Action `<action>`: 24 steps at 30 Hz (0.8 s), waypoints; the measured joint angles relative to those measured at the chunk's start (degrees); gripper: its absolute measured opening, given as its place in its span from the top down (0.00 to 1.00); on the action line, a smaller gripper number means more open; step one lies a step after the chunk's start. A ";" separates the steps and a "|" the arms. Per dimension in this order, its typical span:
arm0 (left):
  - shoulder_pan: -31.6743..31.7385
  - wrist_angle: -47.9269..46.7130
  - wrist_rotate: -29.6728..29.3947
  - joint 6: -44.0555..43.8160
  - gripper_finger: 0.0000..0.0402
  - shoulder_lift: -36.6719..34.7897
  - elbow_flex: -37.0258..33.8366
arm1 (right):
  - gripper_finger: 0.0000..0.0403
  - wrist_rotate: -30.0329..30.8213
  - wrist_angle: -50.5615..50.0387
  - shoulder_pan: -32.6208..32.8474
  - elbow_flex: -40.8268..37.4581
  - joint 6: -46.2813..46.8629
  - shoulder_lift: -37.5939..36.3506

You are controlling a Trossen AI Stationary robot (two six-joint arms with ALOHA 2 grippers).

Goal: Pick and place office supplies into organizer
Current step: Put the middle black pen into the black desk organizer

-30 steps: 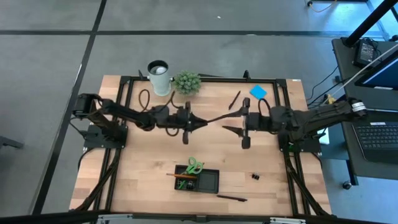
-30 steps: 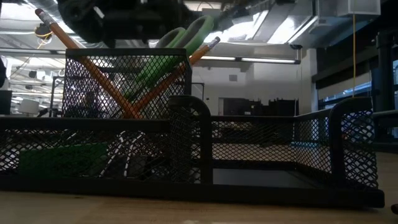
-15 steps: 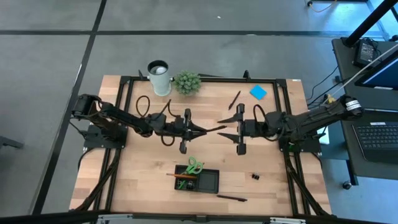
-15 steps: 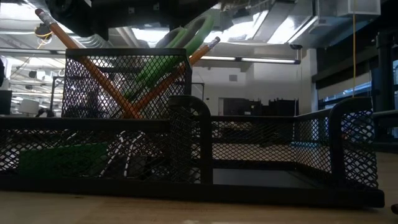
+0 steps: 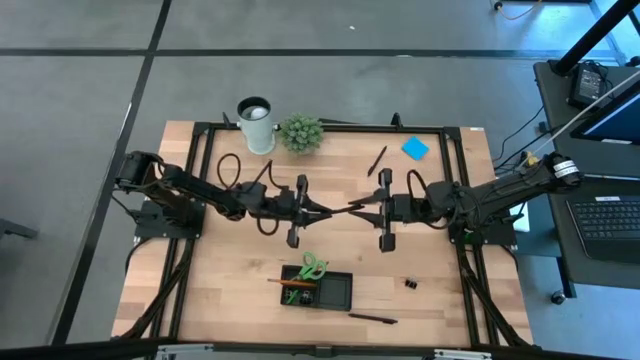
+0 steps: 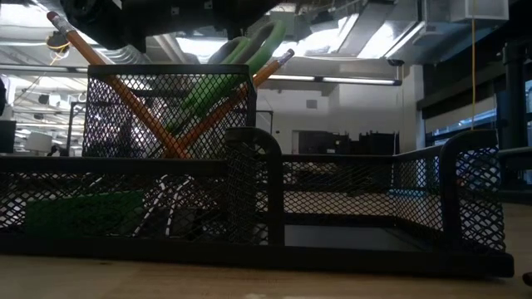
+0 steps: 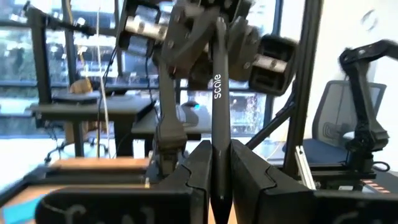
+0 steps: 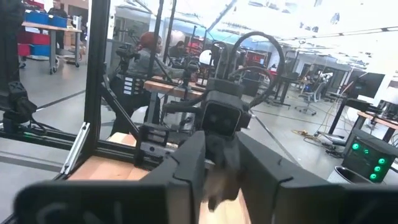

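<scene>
Arms meet tip to tip above the table's middle, beyond the organizer (image 5: 317, 289), a black pen (image 5: 338, 209) bridging them. Left gripper (image 5: 322, 212) clamps the pen; the right gripper (image 5: 360, 208) has narrowed around its other end, contact unclear. Scissors (image 5: 313, 266) and pencils (image 6: 125, 95) stand in the organizer; another pen (image 5: 372, 319) and a binder clip (image 5: 410, 284) lie beside it, a sticky-note pad (image 5: 415, 148) well beyond.

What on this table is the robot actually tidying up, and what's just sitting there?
For the job:
- organizer, with green scissors and orange pencils standing in it
- black pen held in the left gripper, with the right gripper at its other end
- loose pen beside the organizer
- second loose pen
- blue sticky pad
- binder clip

Just there:
- white cup
- potted plant
</scene>
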 joint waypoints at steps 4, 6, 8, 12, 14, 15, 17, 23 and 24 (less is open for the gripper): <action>0.04 1.75 0.68 1.64 0.93 0.00 0.00 | 0.84 -0.26 0.02 0.02 0.00 0.07 -0.01; 0.02 1.98 0.83 1.89 0.93 0.00 0.00 | 0.86 -0.89 0.04 0.02 0.00 0.20 -0.02; 0.00 2.02 1.05 2.02 0.93 0.00 0.00 | 0.87 -1.61 0.07 0.02 0.00 0.16 -0.02; 0.00 2.12 1.03 2.01 0.93 0.00 0.00 | 0.87 -1.63 0.16 0.02 0.00 0.51 -0.02; 0.00 2.12 0.69 1.69 0.92 0.00 0.01 | 0.87 -1.57 0.17 0.02 0.00 0.74 -0.02; 0.00 2.12 0.30 1.05 0.91 0.00 0.00 | 0.87 -1.51 0.17 0.00 0.00 0.95 -0.02; -0.02 2.16 -1.10 -0.43 0.87 0.00 0.01 | 0.87 -1.26 0.17 -0.02 0.00 1.01 -0.04; 0.04 -0.83 -1.61 -0.93 0.73 -0.09 0.13 | 0.87 -1.51 0.09 0.04 0.00 1.49 0.00; 0.05 -2.56 -1.56 -1.12 0.71 -0.09 0.13 | 0.87 -1.61 0.13 0.14 0.00 1.57 0.00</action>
